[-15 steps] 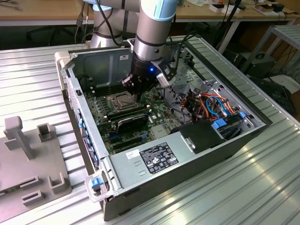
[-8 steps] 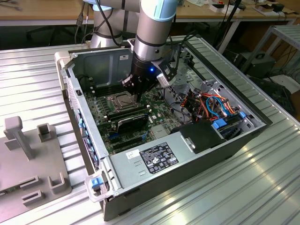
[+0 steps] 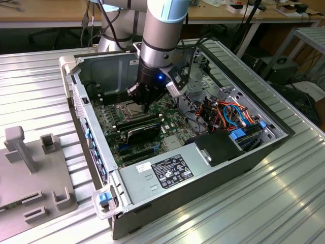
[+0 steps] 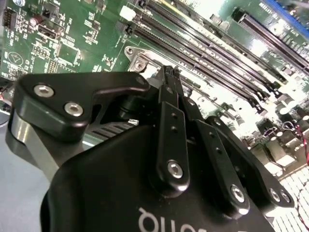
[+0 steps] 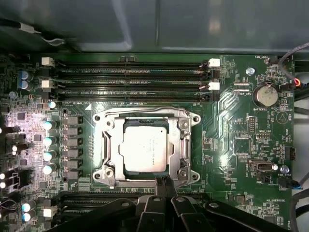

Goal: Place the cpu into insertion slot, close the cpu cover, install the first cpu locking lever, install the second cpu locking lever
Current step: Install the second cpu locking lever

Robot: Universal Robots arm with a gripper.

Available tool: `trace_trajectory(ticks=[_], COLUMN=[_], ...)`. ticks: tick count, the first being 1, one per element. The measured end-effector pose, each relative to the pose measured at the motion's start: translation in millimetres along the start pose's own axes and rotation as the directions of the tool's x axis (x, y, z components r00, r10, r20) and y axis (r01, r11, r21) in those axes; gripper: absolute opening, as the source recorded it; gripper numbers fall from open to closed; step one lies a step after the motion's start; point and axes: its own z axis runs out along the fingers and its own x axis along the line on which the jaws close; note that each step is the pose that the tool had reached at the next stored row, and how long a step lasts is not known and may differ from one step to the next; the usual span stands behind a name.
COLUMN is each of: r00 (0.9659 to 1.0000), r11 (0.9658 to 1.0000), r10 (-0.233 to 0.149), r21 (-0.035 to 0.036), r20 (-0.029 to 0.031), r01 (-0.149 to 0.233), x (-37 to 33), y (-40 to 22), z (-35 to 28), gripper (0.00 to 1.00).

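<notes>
We are looking at the gripper with its fingers pressed together into a single narrow tip, pinching nothing, and in the first wrist view that tip is resting at the edge of the cpu cover, on the side next to the lower long memory slots. The cover is lying flat, framing the cpu, whose silvery face is sitting square in the insertion slot; so we are judging the chip placed and the cover closed, and the work now concerning the locking levers along the frame. We cannot tell from these views whether a lever is already being touched or latched. In the second wrist view the closed fingertips are pointing down toward the socket's metal corner on the green motherboard. In the exterior view the gripper is reaching down into the open computer case, which is lying on the ribbed bench. To do this step well, we would be pushing slowly with the tip, staying on the lever and off the chip's face, and keeping clear of the capacitors beside the socket.
</notes>
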Motion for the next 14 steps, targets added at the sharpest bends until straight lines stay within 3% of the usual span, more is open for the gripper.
trace_trajectory(ticks=[9,12,14], r00=[1.0,1.0,1.0], r11=[1.0,1.0,1.0], r10=[-0.001,-0.006,-0.01], r21=[0.0,0.0001,0.0003], r20=[-0.0022,-0.0022,-0.0024], r01=[0.001,0.006,0.01], x=[1.8,8.7,19.2], y=[-13.2,-13.4,-13.4], z=[-0.4,0.1,0.8], gripper=[0.11,0.11,0.11])
